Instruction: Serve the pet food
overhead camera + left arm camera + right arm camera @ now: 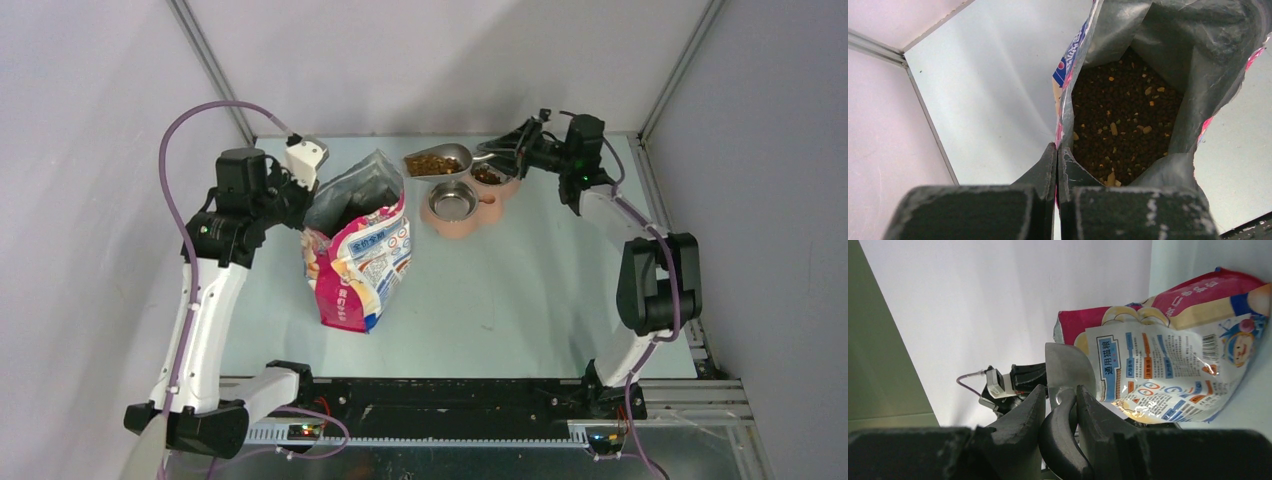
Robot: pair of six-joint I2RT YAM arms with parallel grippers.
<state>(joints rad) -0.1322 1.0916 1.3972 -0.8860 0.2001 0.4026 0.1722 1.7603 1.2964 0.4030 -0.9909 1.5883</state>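
Note:
The pink-white-blue printed bag (362, 265) stands open on the table. My left gripper (301, 218) is shut on its rim (1058, 149) and holds the mouth open. Dark-brown kibble (1125, 117) fills the inside of the bag. My right gripper (506, 153) is shut on the black handle (1060, 412) of the grey metal scoop (437, 162). The scoop is heaped with kibble and is held roughly level at the far left edge of the pink double bowl stand (438, 225). The far bowl (489, 176) holds some kibble. The near steel bowl (453, 200) looks empty.
The enclosure's white walls and metal frame posts (210, 65) close in the back and sides. The left arm's purple cable (180, 130) loops above the bag's left. The bag (1173, 360) fills the right of the right wrist view, with the left arm's wrist (1013, 385) behind the scoop.

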